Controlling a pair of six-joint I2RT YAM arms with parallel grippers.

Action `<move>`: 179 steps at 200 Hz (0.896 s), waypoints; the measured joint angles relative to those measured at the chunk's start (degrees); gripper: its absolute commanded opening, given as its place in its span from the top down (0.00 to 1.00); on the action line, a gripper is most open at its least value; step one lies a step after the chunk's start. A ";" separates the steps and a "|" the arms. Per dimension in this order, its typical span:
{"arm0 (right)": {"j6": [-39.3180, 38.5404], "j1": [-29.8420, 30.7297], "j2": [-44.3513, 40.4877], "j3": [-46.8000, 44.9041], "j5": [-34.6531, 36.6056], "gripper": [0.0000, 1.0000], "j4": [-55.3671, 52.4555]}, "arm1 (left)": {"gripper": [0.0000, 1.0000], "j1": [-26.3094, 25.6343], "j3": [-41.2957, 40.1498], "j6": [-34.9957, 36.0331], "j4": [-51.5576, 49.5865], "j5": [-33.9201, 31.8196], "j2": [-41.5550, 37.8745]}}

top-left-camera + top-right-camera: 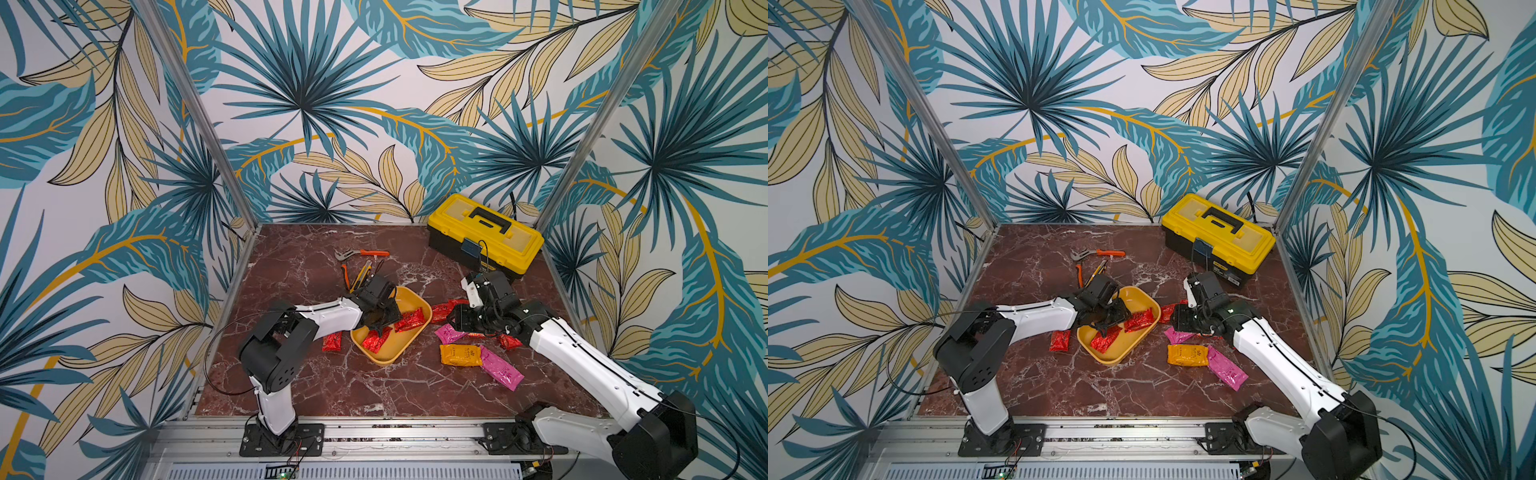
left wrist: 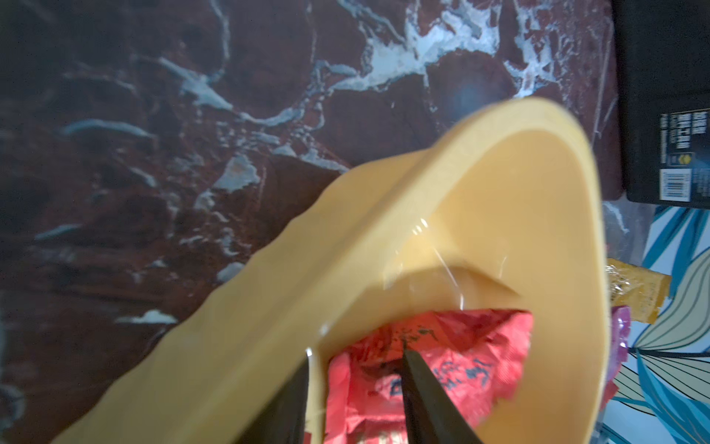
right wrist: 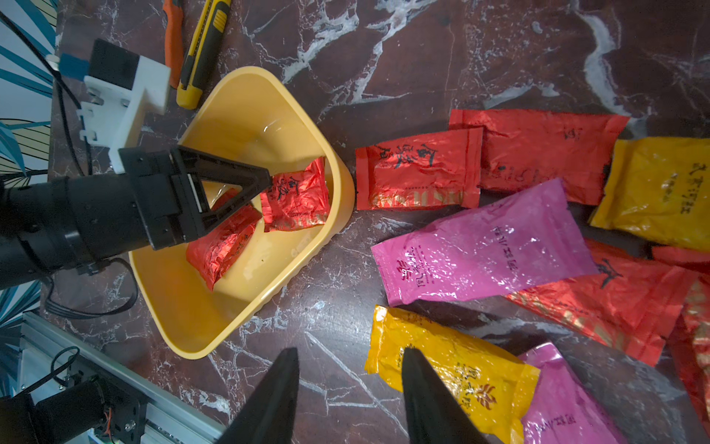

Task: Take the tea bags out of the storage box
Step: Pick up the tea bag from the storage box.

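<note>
The storage box (image 1: 395, 347) (image 3: 192, 307), a shallow yellow-orange tray, sits mid-table. Two red tea bags (image 1: 411, 320) (image 3: 296, 196) lie in it. My left gripper (image 1: 380, 322) (image 2: 355, 355) reaches down into the box, jaws apart, and a red tea bag (image 2: 461, 365) shows between and behind its fingers. My right gripper (image 1: 451, 320) (image 3: 349, 351) hovers open over the table to the right of the box, holding nothing. Around it on the table lie several tea bags: orange (image 1: 460, 354) (image 3: 453, 365), magenta (image 1: 500, 368) (image 3: 484, 246) and red (image 3: 418, 169). One more red tea bag (image 1: 331, 341) lies left of the box.
A yellow-and-black toolbox (image 1: 484, 232) stands at the back right. Pliers with orange handles (image 1: 361, 252) and a yellow utility knife (image 3: 203, 50) lie behind the box. Metal posts and patterned walls close in the sides, and an aluminium rail (image 1: 374, 432) runs along the front edge.
</note>
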 measured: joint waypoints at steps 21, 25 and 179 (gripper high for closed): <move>-0.07 -0.13 0.00 0.00 -0.20 0.51 0.00 | 0.53 0.02 -0.02 -0.94 2.23 1.03 -0.02; -0.09 -0.13 0.00 0.00 -0.22 0.51 0.00 | 0.53 0.02 0.00 -1.05 2.58 1.25 -0.02; -0.20 -0.31 0.00 1.01 -0.66 0.51 -0.15 | 1.00 0.00 -0.59 -3.21 9.40 8.24 -0.02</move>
